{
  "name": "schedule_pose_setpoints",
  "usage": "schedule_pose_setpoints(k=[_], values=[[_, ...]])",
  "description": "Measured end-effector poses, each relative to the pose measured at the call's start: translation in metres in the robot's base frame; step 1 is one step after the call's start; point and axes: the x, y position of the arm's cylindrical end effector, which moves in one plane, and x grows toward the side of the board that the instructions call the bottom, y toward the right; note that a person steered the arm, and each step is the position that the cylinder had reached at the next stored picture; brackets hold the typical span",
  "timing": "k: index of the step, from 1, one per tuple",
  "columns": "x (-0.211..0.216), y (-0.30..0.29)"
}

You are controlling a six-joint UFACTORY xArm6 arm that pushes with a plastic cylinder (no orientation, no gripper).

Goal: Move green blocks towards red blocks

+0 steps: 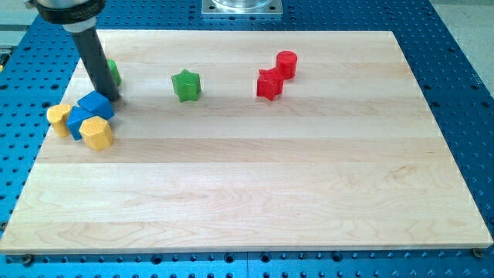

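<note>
A green star block (186, 85) lies on the wooden board (255, 177) left of centre near the view's top. A second green block (113, 72) sits further left, mostly hidden behind my rod. Two red blocks touch at upper centre-right: a red cylinder (286, 63) and a red star-like block (269, 84) just below-left of it. My tip (112, 98) rests just below the hidden green block and just above the blue blocks, far left of the red pair.
A cluster sits at the left edge: two blue blocks (96, 104) (79, 121), a yellow block (59, 118) and a yellow hexagonal block (97, 133). A blue perforated table (455, 54) surrounds the board. A metal mount (241, 7) stands at the top edge.
</note>
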Motion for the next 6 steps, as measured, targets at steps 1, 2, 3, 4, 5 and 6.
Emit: schedule_pose_setpoints(k=[1,2,3,4,5,6], values=[[-0.007,-0.046],[-0.046,-0.018],[-0.021,0.089],[-0.014,0.173],[-0.013,0.139],[0.036,0.157]])
